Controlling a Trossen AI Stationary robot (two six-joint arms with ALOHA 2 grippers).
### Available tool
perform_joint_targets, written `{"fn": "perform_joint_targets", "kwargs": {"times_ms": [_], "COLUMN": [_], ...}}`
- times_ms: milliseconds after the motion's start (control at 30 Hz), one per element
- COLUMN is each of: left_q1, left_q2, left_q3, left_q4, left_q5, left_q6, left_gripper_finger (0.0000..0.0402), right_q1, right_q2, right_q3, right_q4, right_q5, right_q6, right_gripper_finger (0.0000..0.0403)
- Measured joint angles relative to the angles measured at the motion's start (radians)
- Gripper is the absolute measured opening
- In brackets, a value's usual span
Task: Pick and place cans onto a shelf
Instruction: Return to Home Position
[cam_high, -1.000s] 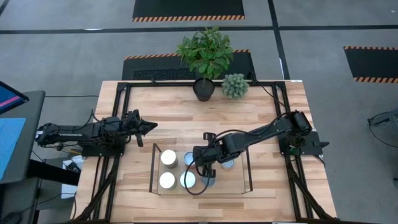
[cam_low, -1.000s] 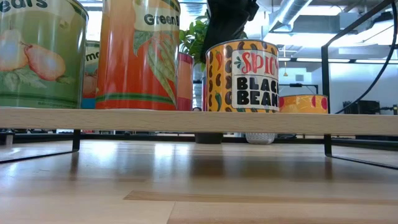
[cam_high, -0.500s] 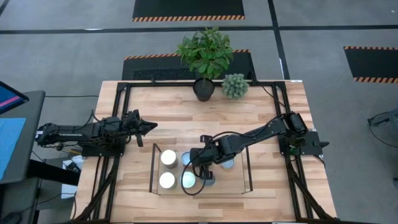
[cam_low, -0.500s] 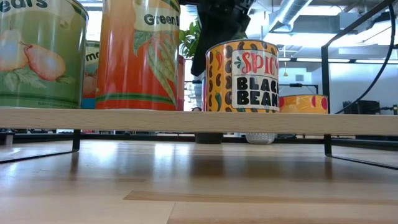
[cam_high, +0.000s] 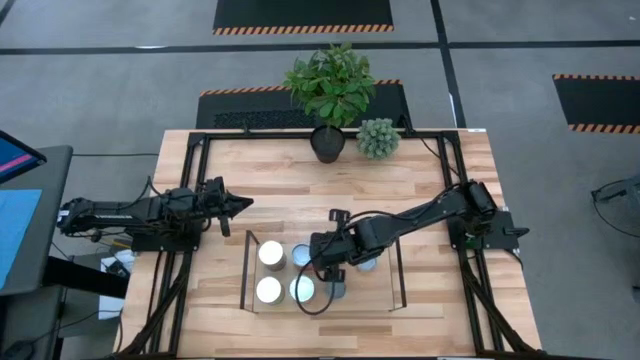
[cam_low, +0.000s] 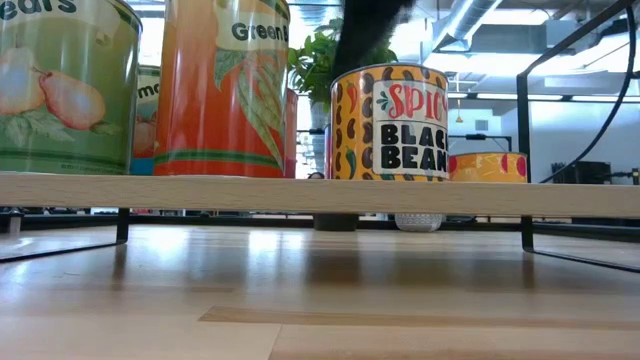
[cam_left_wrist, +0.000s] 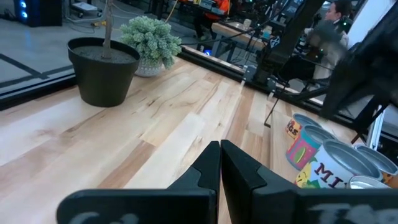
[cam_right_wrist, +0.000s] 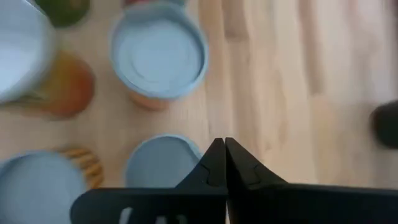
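Note:
The shelf (cam_high: 375, 296) is a low light-wood board with dark wire ends, near the table's front. Several cans stand on it; their round tops show in the high view (cam_high: 270, 253). The low view shows a spicy black beans can (cam_low: 392, 122) and a tall orange one (cam_low: 225, 85). My right gripper (cam_high: 335, 277) is shut and empty, pointing down over the cans. In its wrist view the fingertips (cam_right_wrist: 219, 147) hang above a pale-blue can top (cam_right_wrist: 163, 163). My left gripper (cam_high: 242, 203) is shut and empty, off the shelf's far left corner.
A dark plant pot (cam_high: 327, 143) with a leafy plant and a small pale-green plant (cam_high: 378, 138) stand at the table's far edge. Bare wood lies between them and the shelf. The shelf's wire ends (cam_high: 246, 270) rise at its short sides. A person shows in the room beyond (cam_left_wrist: 339, 12).
My right gripper dipped down behind the black beans can with a small shift toward the table's left, then rose above it and moved back. Its fingers stay shut. The red can behind the tall orange one has shifted a little to the left; the other cans have kept their places.

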Motion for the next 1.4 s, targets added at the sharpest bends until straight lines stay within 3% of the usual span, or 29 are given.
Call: {"fn": "perform_joint_targets", "kwargs": {"times_ms": [200,400,600,733,800,900,1000,1133,1300,1400], "left_q1": [0.000,0.000,0.000,0.000,0.000,0.000,0.000,0.000,0.000,0.000], "left_q2": [0.000,0.000,0.000,0.000,0.000,0.000,0.000,0.000,0.000,0.000], "left_q3": [0.000,0.000,0.000,0.000,0.000,0.000,0.000,0.000,0.000,0.000], "left_q4": [0.001,0.008,0.009,0.011,0.012,0.012,0.012,0.012,0.015,0.016], "left_q5": [0.000,0.000,0.000,0.000,0.000,0.000,0.010,0.010,0.010,0.010], "left_q6": [-0.004,-0.069,-0.093,-0.100,-0.100,-0.100,-0.105,-0.103,-0.096,-0.095], "left_gripper_finger": [0.0000,0.0000,0.0000,0.0000,0.0000,0.0000,0.0000,0.0000,0.0000,0.0000], "right_q1": [0.016,0.013,0.015,0.018,0.027,0.060,0.121,0.218,0.290,0.290], "right_q2": [-0.028,-0.036,-0.036,-0.036,-0.044,-0.084,-0.175,-0.377,-0.718,-0.930], "right_q3": [0.204,0.345,0.370,0.371,0.369,0.341,0.237,-0.036,-0.507,-0.777], "right_q4": [-0.223,-0.300,-0.306,-0.404,-0.500,-0.592,-0.600,-0.467,0.010,0.327], "right_q5": [0.042,0.038,0.009,-0.032,-0.011,0.104,0.232,0.309,0.272,0.167], "right_q6": [-0.121,-0.123,0.001,0.049,0.087,0.137,0.197,0.225,0.134,0.070], "right_gripper_finger": [0.0032,0.0056,0.0058,0.0058,0.0058,0.0058,0.0058,0.0059,0.0059,0.0059]}}
